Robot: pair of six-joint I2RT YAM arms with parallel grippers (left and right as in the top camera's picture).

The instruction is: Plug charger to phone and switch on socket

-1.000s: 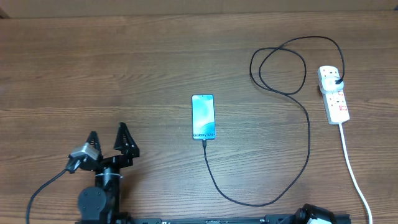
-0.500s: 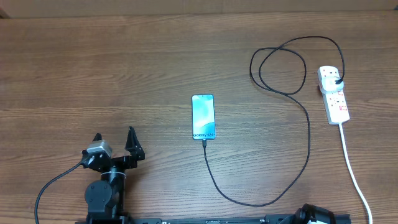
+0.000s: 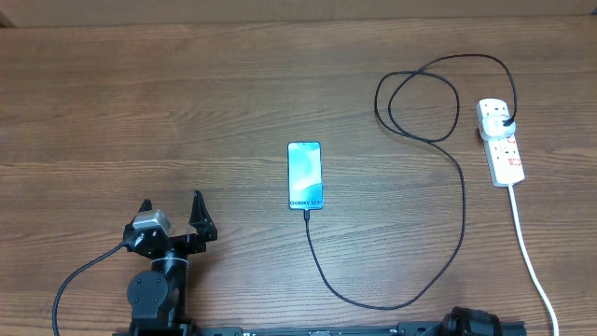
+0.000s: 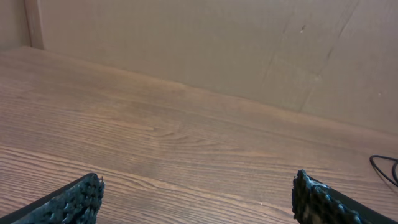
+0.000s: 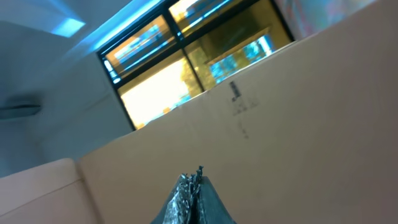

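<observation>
Beyond and right of my wide-apart left pincer [image 3: 171, 203] lies the slim teal-screened phone [image 3: 305, 175]; my right pincer [image 5: 194, 180] sits pressed together.

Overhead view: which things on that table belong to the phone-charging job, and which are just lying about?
Part of the job: phone; charger, its black cable running to the phone's bottom edge; socket, the white power strip.
Just there: wooden table; cardboard wall behind it.

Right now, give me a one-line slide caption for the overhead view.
Charger runs from phone to socket; left fingers open and empty, away from all three.
</observation>
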